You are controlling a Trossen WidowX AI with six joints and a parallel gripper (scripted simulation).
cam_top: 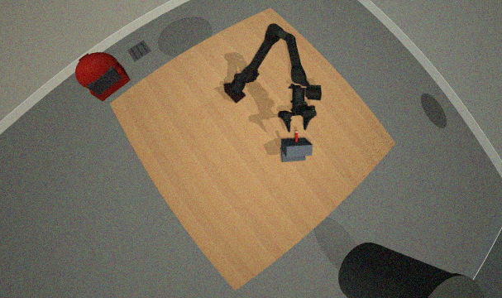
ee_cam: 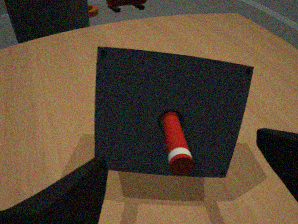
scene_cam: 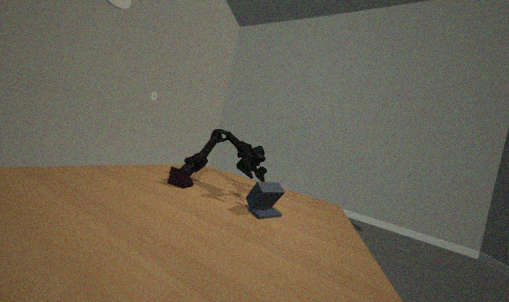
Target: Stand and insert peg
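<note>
From my screens I see the smooth, round red peg [cam_top: 296, 136] [ee_cam: 177, 140] with its glossless white band near the outer end, its other end inside the round hole [ee_cam: 171, 117] of the dark, flat, four-cornered sloped panel [cam_top: 294, 141] [ee_cam: 145, 95], and it sticks out toward my gripper [cam_top: 297, 130] [scene_cam: 255, 179] [ee_cam: 182, 151]. My jaws are spread wide and grip nothing, their black, tapering fingers apart from the peg on either side of its line, with the panel beyond their tips and the wood-grained table [cam_top: 217, 178] [scene_cam: 153, 235] [ee_cam: 45, 90] beneath.
</note>
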